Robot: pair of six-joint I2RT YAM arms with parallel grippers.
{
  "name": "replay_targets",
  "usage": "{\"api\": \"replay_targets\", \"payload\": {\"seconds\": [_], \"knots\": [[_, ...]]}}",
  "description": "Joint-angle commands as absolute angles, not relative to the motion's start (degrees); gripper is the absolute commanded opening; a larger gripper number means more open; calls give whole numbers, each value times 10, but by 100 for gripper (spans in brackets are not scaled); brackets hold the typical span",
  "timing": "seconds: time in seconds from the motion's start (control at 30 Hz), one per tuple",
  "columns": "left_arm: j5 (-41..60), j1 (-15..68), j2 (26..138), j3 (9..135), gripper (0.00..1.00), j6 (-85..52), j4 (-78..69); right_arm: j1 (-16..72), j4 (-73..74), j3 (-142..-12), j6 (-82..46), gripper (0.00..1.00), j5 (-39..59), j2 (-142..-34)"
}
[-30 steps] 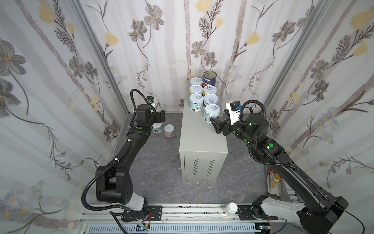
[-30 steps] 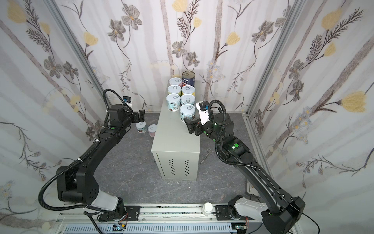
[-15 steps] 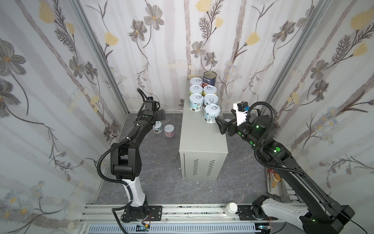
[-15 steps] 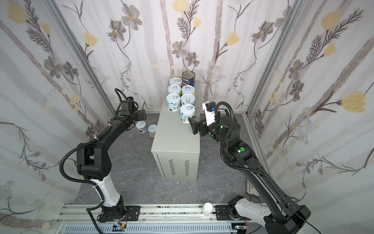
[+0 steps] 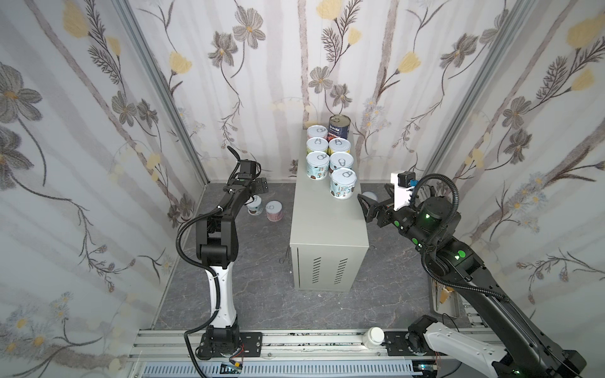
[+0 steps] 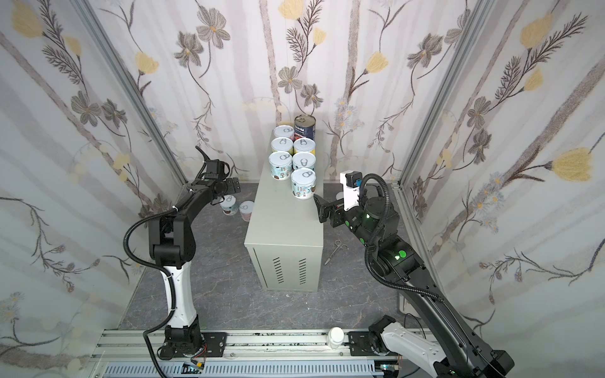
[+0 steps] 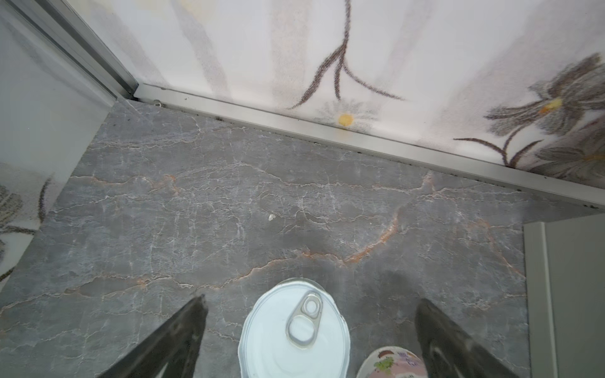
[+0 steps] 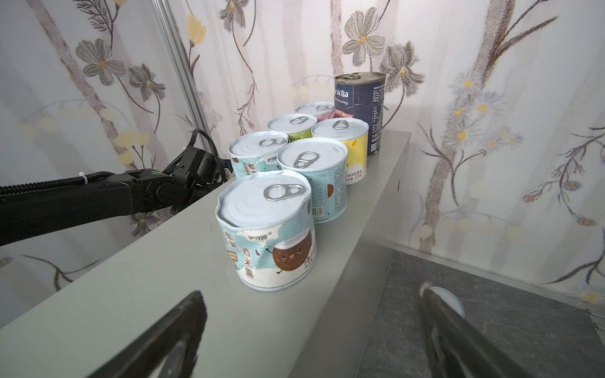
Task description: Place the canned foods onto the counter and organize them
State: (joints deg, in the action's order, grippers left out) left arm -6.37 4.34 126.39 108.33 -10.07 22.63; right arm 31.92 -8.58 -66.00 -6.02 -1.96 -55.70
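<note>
The counter (image 5: 327, 225) (image 6: 284, 225) is a tall grey metal box. At its far end stand several short cans in two rows and one tall dark-blue can (image 5: 339, 128) (image 8: 360, 108). The nearest blue-labelled can (image 5: 343, 184) (image 8: 266, 229) stands free. My right gripper (image 5: 373, 204) (image 8: 310, 291) is open, just right of the counter's edge and apart from that can. Another can (image 5: 370, 197) (image 8: 450, 299) sits on the floor behind it. My left gripper (image 5: 260, 189) (image 7: 311, 301) hangs open over a white-lidded can (image 7: 294, 330) (image 5: 255, 206) on the floor, next to a pink can (image 5: 274, 211) (image 7: 393, 363).
A white plastic bottle (image 5: 373, 337) lies on the front rail. Small scissors (image 6: 334, 250) lie on the floor right of the counter. Flowered walls close in on three sides. A metal tray (image 5: 447, 299) sits at the right wall.
The right gripper has finished opening and drawn back to the right, away from the nearest can on the counter. The left arm has come down, with its gripper over the floor cans.
</note>
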Motion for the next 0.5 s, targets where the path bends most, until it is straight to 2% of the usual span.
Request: {"api": "replay_targets", "payload": {"seconds": [0.0,0.47], "knots": [[-49,35,1281,1097,100,-118,248,320,-77,-651,-78,100,-37,-548],[-18,33,1338,1127,100,-123,289,316,-74,-649,-72,100,-36,-565]]}}
